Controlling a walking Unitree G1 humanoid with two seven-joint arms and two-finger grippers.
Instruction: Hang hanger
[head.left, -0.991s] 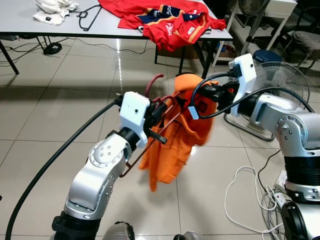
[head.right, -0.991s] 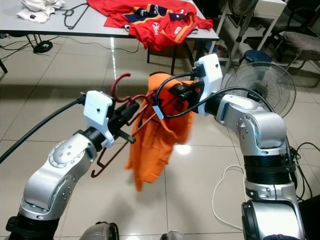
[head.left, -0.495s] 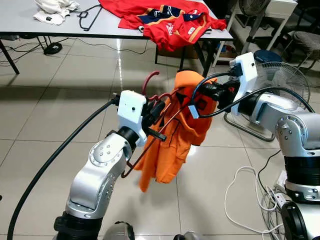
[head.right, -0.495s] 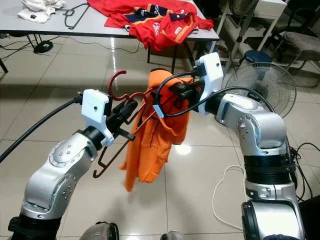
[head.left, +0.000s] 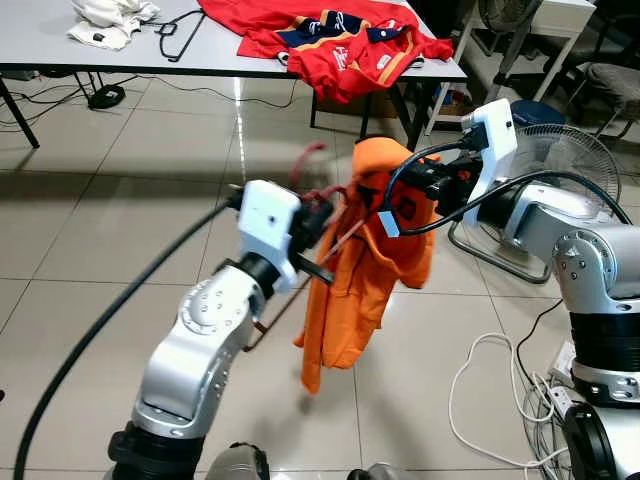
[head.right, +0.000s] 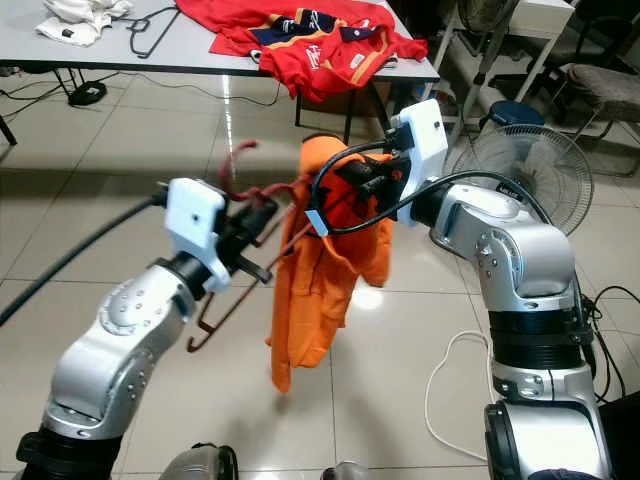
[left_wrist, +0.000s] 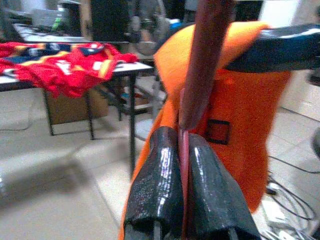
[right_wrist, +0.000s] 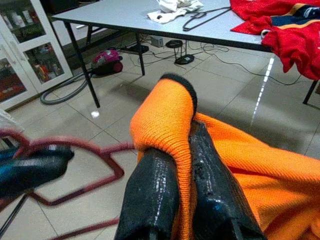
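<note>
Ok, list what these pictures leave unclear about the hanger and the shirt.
- Hanger hook: motion-blurred in both eye views; shape unclear.
- Hanger's far arm: hidden under the orange shirt, so how far it is threaded cannot be told.
- Left gripper: in the left wrist view it is shut on the hanger's wire, which is cut off by the top edge.
- Right gripper: pinches the shirt; the fingertips are hidden by a fold.

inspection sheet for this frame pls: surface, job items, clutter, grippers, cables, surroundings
Surface: grey table behind, tiled floor below.
Job's things: red hanger and orange garment held in mid-air, garment partly draped over hanger.
Clutter: red jersey, white cloth and black hanger on table.
Grippers: left gripper shut on red hanger; right gripper shut on orange garment.
Cables: white cables on floor at right; black cables under table.
Surroundings: floor fan, glass cabinet.
</note>
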